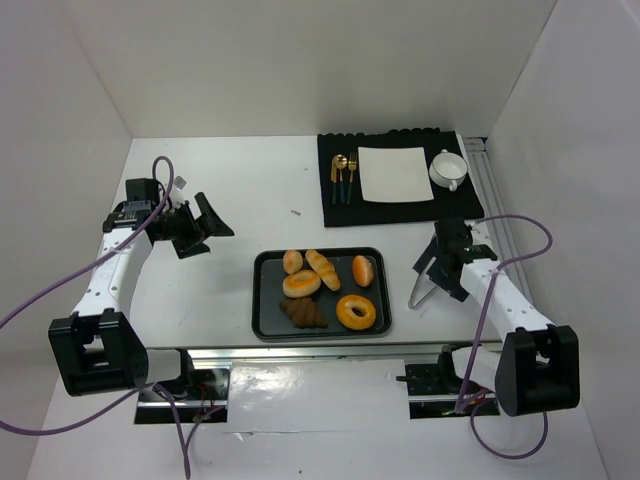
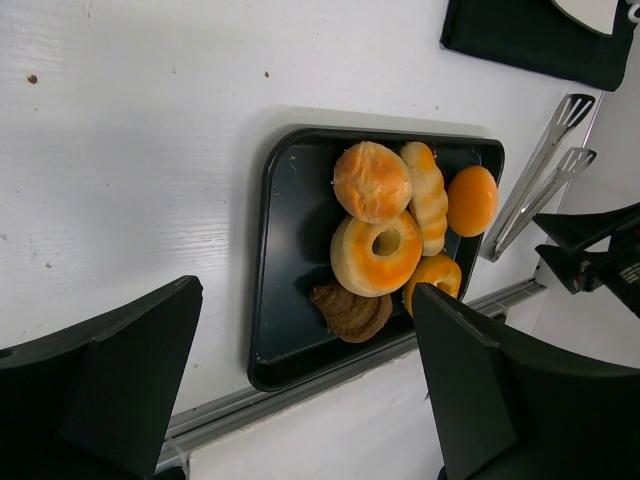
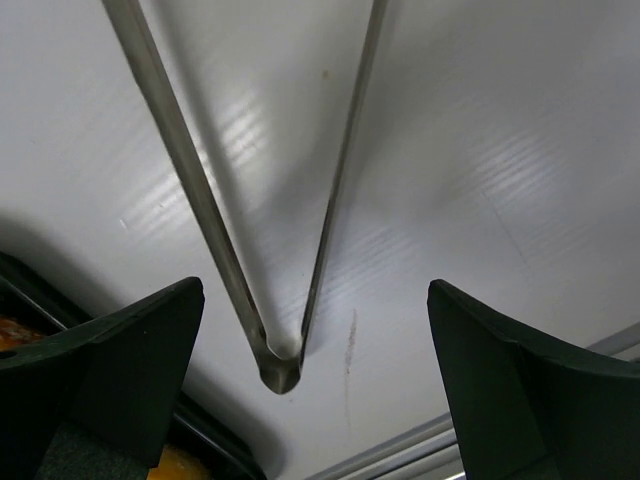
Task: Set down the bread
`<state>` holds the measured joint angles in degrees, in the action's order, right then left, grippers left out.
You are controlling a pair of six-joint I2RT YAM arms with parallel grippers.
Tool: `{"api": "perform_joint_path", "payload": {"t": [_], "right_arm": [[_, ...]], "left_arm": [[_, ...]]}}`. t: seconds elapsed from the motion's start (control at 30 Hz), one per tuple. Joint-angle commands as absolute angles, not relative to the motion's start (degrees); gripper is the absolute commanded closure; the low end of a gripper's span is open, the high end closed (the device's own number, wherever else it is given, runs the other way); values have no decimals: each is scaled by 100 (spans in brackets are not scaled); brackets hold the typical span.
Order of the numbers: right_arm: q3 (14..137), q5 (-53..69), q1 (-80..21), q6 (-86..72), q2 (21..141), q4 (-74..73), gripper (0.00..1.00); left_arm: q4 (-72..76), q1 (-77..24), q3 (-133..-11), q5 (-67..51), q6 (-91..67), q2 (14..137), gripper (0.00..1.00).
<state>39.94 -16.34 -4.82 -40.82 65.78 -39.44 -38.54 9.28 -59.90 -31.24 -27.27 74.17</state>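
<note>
A black tray (image 1: 262,300) in the middle of the table holds several breads: a round bun (image 1: 292,261), a long roll (image 1: 322,268), an orange bun (image 1: 363,270), a glazed ring (image 1: 301,283), a brown croissant (image 1: 303,312) and a second ring (image 1: 355,312). Metal tongs (image 1: 428,285) lie on the table right of the tray. My right gripper (image 1: 445,262) is open and hovers over the tongs' hinge end (image 3: 280,365), its fingers on either side and not touching. My left gripper (image 1: 200,232) is open and empty, left of the tray (image 2: 270,250).
A black mat (image 1: 398,205) at the back right carries a white square plate (image 1: 395,173), a white cup (image 1: 449,169) and gold cutlery (image 1: 344,178). White walls enclose the table. The tray's corner (image 3: 190,430) lies close to the tongs.
</note>
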Motion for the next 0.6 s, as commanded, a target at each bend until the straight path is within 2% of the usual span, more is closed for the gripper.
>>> {"api": "perform_joint_path", "payload": {"t": [0.0, 0.2, 0.27, 0.43, 0.47, 0.53, 0.57], "right_arm": [[3745, -1240, -439, -4114, 6425, -3623, 0], [3691, -1055, -439, -4061, 6820, -2980, 0], [3691, -1396, -439, -4061, 7056, -2699, 0], [3577, -1880, -510, -4061, 7470, -2093, 11], [3638, -1959, -562, -4061, 7558, -2031, 18], [3700, -2021, -563, -4061, 7813, -1952, 22], [3700, -2021, -563, -4061, 7874, -1873, 28]], "left_arm": [[-3814, 923, -6073, -3182, -2707, 7260, 0], [-3814, 923, -6073, -3182, -2707, 7260, 0], [-3814, 923, -6021, -3243, -2707, 7312, 0], [-3814, 923, -5968, -3243, -2707, 7251, 0], [-3814, 923, -5968, -3243, -2707, 7251, 0], [-3814, 923, -5968, -3243, -2707, 7251, 0], [-3814, 923, -5968, -3243, -2707, 7251, 0]]}}
